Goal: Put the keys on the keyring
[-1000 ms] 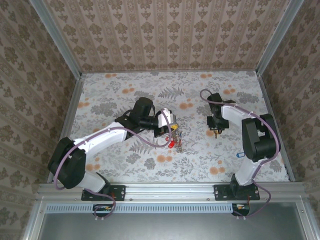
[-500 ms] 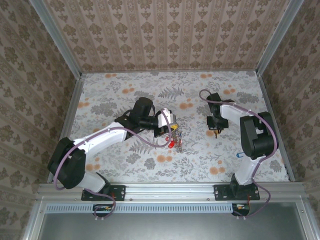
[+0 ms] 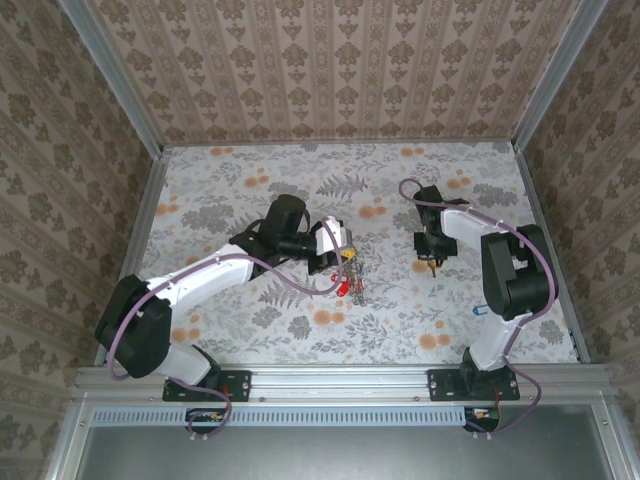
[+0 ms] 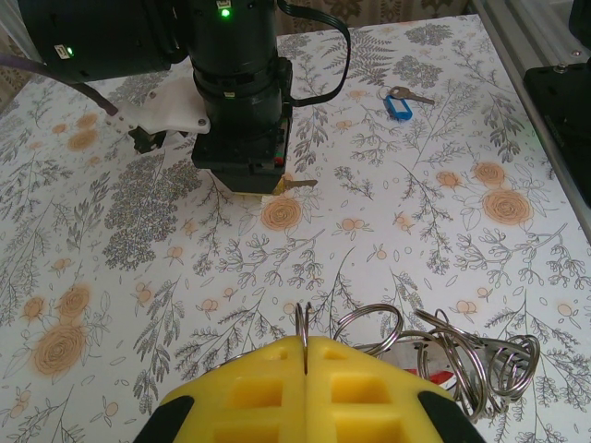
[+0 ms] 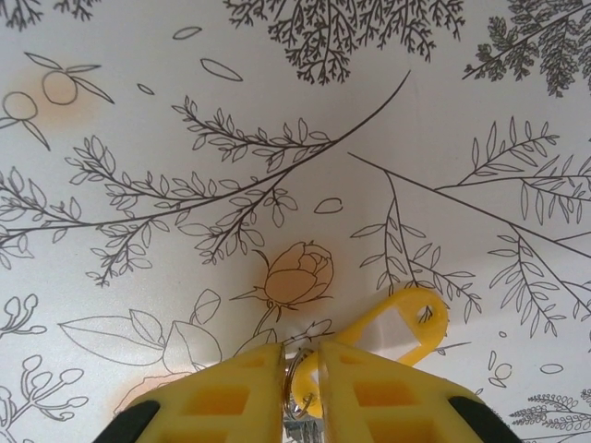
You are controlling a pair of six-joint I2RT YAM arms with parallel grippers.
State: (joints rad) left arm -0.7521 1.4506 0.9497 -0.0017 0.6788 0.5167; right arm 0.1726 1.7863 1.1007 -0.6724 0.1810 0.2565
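1. Right wrist view, bottom centre: the yellow-tagged key (image 5: 397,325) sits partly behind the right hand (image 5: 300,367), its blade hidden.
2. Left wrist view, lower right: the keyring (image 4: 443,355) is partly covered by the left hand (image 4: 306,355).

— How's your light?
— Bright and even from overhead. In your top view the arms leave only faint, soft shadows on the table (image 3: 250,180).
— And your wrist cameras?
— Left wrist: the cloth is sharp, with small glints on the keyring (image 4: 459,365). The left gripper (image 4: 306,345) blurs at the bottom edge. Right wrist: pale, slightly washed out. The yellow-tagged key (image 5: 406,320) and right gripper (image 5: 300,358) look soft at the bottom.
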